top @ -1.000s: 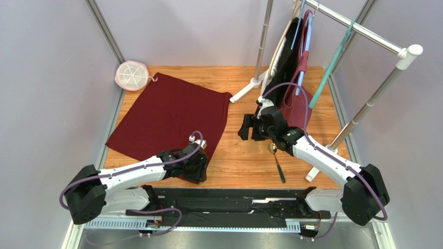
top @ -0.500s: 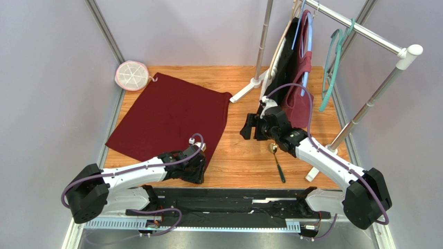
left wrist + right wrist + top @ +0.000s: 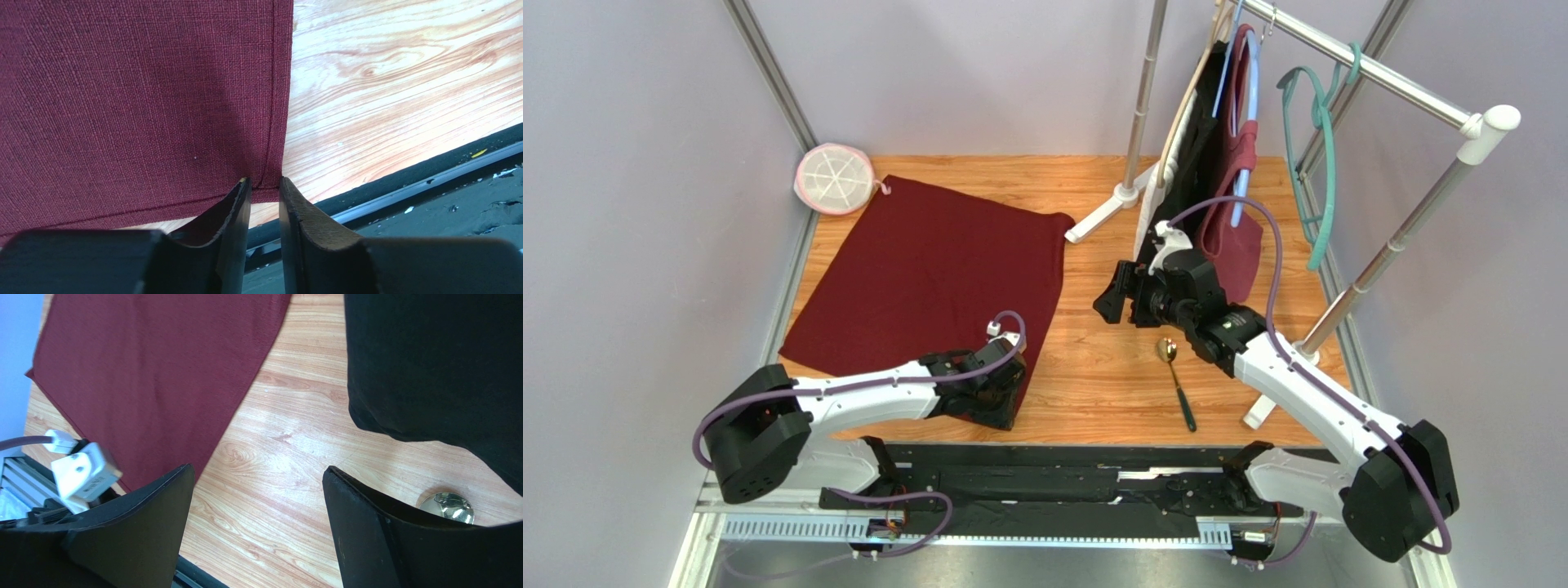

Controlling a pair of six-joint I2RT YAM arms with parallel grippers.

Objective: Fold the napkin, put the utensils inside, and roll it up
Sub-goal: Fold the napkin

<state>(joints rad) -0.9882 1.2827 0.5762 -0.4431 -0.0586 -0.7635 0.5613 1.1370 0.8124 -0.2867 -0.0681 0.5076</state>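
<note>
— Where was the napkin?
— The napkin (image 3: 934, 276) lay flat and unfolded on the left half of the tabletop (image 3: 1100, 368). Its near right corner sat under the left gripper (image 3: 1004, 395). The utensil (image 3: 1177, 382) lay well apart to the right, golden head far, dark handle pointing near.
— Had the left gripper got hold of it?
— I couldn't tell. The left wrist view showed its fingers (image 3: 236, 208) almost together, a thin slit between them, with the hemmed corner right at their tips. Pinched or merely straddled, I couldn't say.
— And the other one?
— The right gripper (image 3: 1120, 295) hung with its jaws spread wide, holding nothing, over bare wood between napkin and utensil.
— What could have gone wrong?
— I judged the bite shallow. With only the hem's edge in it, the corner might slip out once lifted, or the fold come out skewed. The right arm was also close to the black fabric (image 3: 430, 361) on the rack (image 3: 1382, 67) and beside the utensil. A careless sweep could snag one or knock the other.
— Did the views differ?
— Yes. Only the left wrist showed the corner at the tips, because from above the gripper hid it. The right wrist caught just the utensil's golden head, while the top view showed its whole length.
</note>
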